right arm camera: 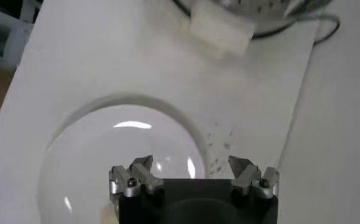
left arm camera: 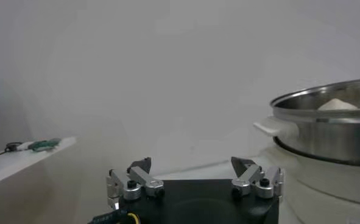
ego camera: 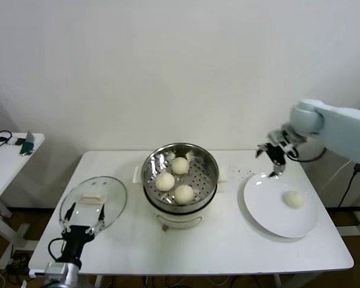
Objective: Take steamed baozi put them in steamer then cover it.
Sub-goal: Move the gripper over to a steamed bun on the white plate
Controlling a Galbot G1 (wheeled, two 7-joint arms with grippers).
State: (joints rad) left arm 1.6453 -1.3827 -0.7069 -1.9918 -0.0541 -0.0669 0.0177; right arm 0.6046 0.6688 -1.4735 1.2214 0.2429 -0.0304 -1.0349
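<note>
Nearest the head camera, well above the table's front left corner, the left gripper (ego camera: 84, 211) waits with its two dark fingers spread wide and holding nothing, their tips seen against the near rim of the round clear glass cover (ego camera: 93, 202) with its metal rim and cream-white bar handle, which lies flat on the white rectangular table (ego camera: 198, 243). From the left wrist, that gripper (left arm camera: 192, 171) looks level across the tabletop toward the round shiny steel steamer (left arm camera: 326, 125), where the pale top of one bun shows above the rim. On the middle of the table, the steamer (ego camera: 180, 174) sits on its cream-white base, uncovered, with three small round off-white steamed baozi (ego camera: 179, 165) resting on the perforated tray. To the right lies a flat round white plate (ego camera: 270, 210) carrying the fourth bun (ego camera: 294, 199) toward its right side. The right gripper (ego camera: 273, 157) hangs above the plate's far left rim, jaws released and empty, apart from that bun. Its wrist camera shows its spread fingers (right arm camera: 192, 172) over the plate (right arm camera: 106, 140), with the steamer's cream-white side handle (right arm camera: 221, 28) farther off.
</note>
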